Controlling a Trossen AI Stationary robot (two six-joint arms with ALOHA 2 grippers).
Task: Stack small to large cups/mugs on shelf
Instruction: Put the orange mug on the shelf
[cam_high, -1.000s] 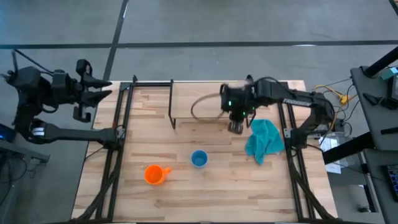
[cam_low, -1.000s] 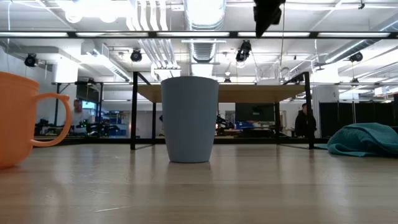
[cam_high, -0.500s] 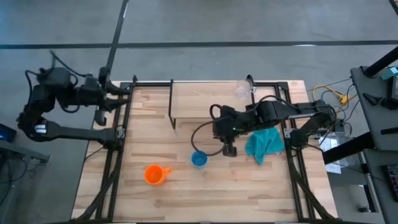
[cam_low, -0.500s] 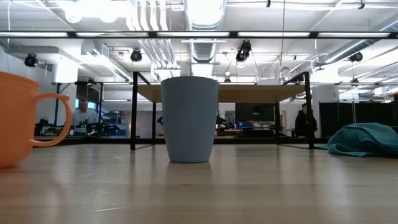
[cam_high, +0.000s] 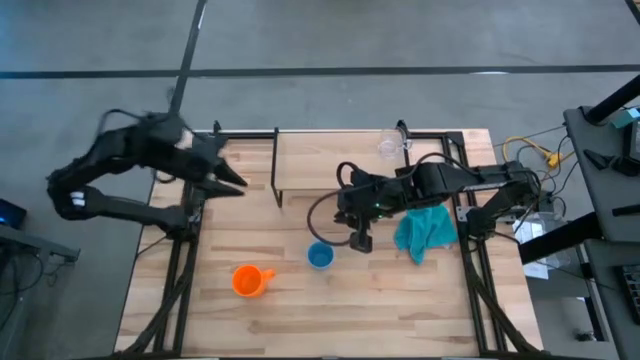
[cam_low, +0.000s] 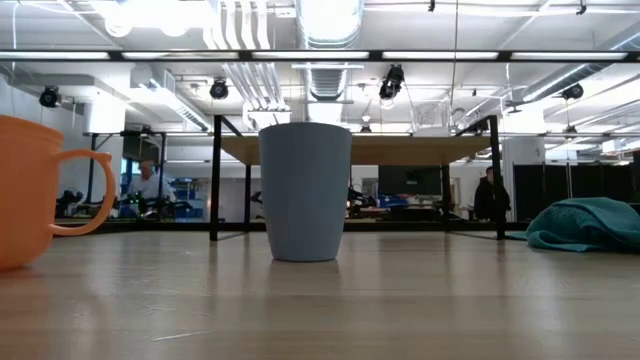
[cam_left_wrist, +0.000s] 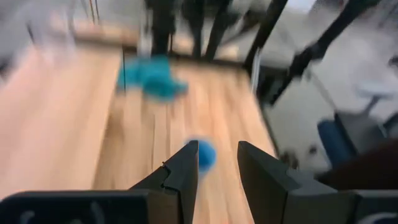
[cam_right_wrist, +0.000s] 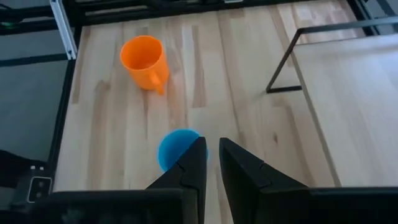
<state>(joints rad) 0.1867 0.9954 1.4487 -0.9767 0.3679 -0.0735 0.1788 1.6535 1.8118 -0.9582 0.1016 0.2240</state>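
The clear cup (cam_high: 388, 147) stands on the shelf (cam_high: 320, 160) at its far edge. The blue cup (cam_high: 320, 256) and the orange mug (cam_high: 250, 280) stand upright on the table, nearer than the shelf. My right gripper (cam_high: 360, 242) hovers just right of the blue cup (cam_right_wrist: 174, 149), its fingers a narrow gap apart, holding nothing. My left gripper (cam_high: 238, 183) is open over the table's far left part. Its blurred wrist view shows the blue cup (cam_left_wrist: 205, 154) far off. The low view shows the blue cup (cam_low: 305, 190) and the orange mug (cam_low: 30, 190), but no gripper.
A teal cloth (cam_high: 425, 225) lies crumpled on the table, right of my right gripper and beside the shelf's right legs. Black frame rails (cam_high: 185, 270) run along the table's left and right sides. Bare wood shows between the orange mug (cam_right_wrist: 143, 59) and the shelf (cam_right_wrist: 348, 93).
My right gripper has moved from the shelf's near edge toward the near edge and leftward, stopping beside the blue cup. The clear cup, hidden by the arm before, now shows on the shelf. My left arm has swung in from beyond the table's left edge to its far left part.
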